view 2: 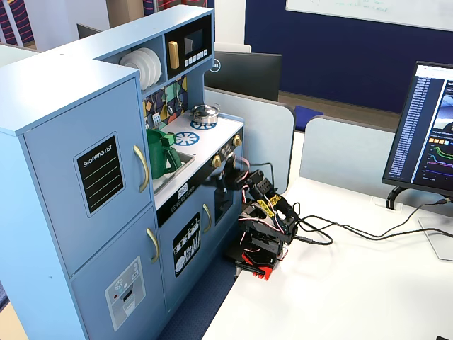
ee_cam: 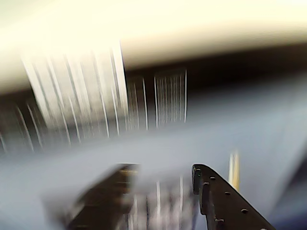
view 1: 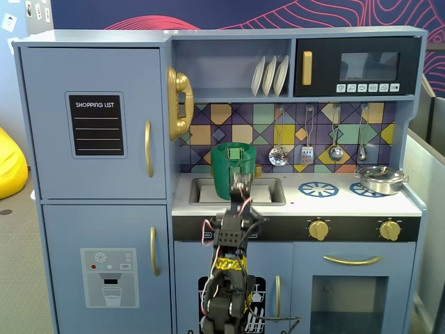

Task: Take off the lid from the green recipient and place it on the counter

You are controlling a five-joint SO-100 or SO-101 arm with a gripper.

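Blurred streaks; dark gripper (ee_cam: pixel 163 191) fingers at the bottom edge.

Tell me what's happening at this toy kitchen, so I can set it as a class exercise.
A small black robot arm stands in front of a blue toy kitchen. Its gripper is raised at the front edge of the white counter, just before the tall dark-green plastic container standing in the sink. It holds nothing yet; the wrist view is too blurred to show more. A small steel pot sits on the right burner in a fixed view.
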